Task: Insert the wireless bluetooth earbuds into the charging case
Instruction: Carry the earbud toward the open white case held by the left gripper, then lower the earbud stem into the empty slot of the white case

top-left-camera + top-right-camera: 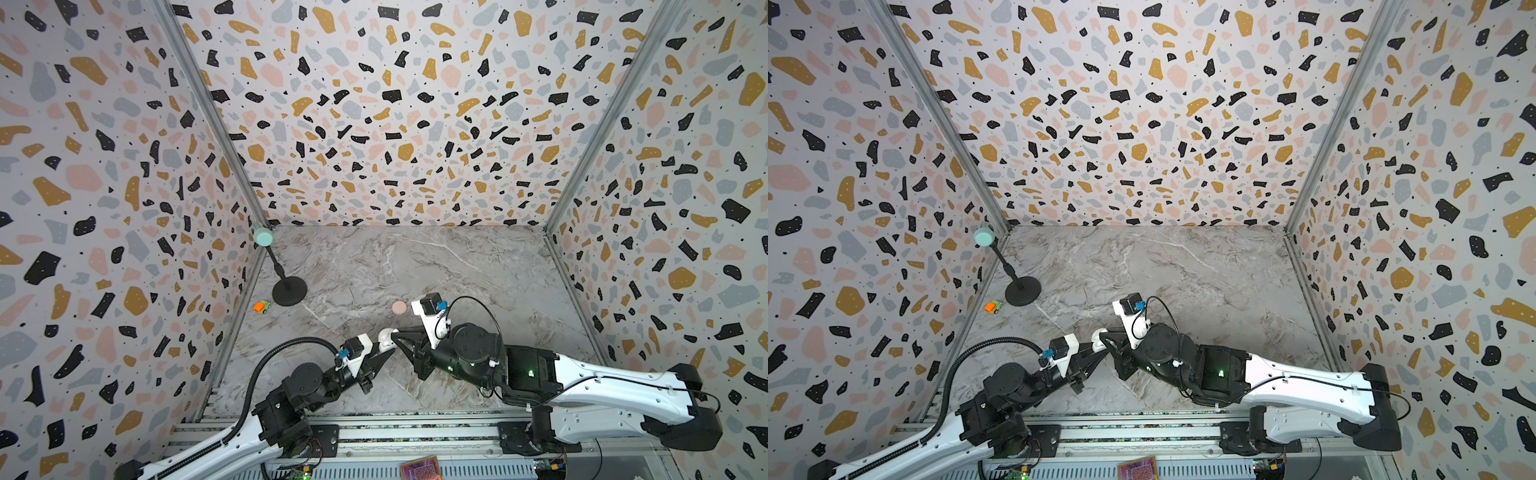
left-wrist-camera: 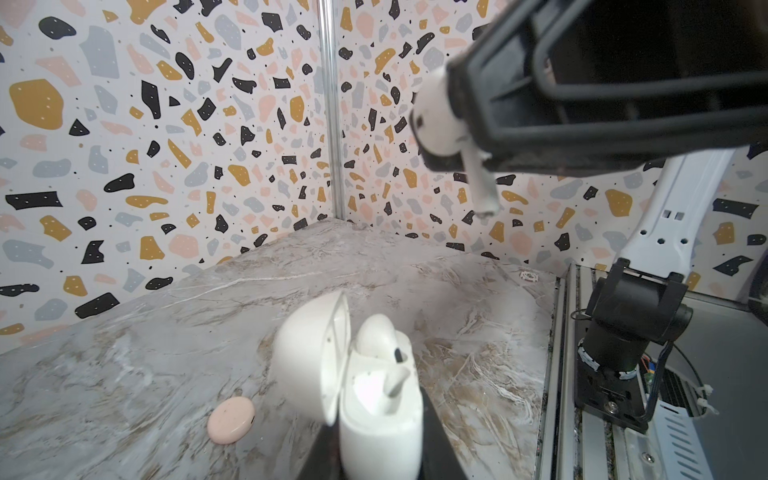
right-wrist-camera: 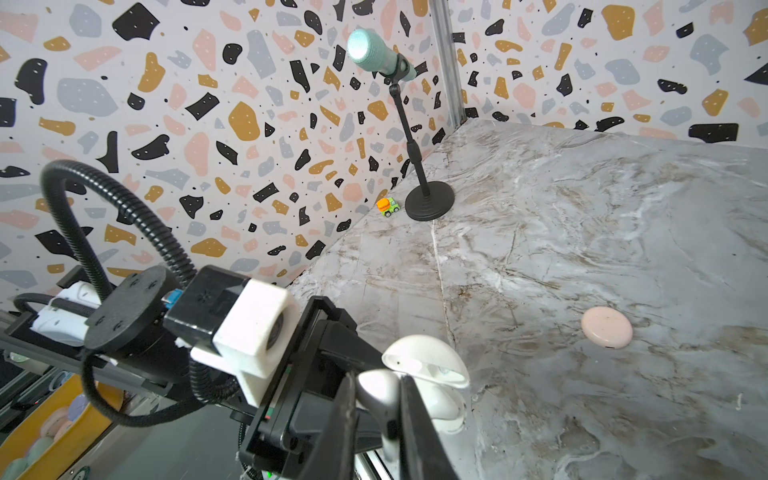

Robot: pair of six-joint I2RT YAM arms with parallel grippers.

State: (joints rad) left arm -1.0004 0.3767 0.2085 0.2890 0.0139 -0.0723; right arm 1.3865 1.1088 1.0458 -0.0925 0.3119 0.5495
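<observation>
My left gripper is shut on a white charging case and holds it just above the table with its lid swung open. The rounded head of one earbud shows in a socket of the case. My right gripper is shut on a second white earbud, whose stem points down above and beyond the open case. In both top views the two grippers meet at the case near the table's front middle.
A closed pink round case lies on the marble table just behind the grippers. A microphone stand and a small orange toy truck stand at the left wall. A metal rail runs along the front edge.
</observation>
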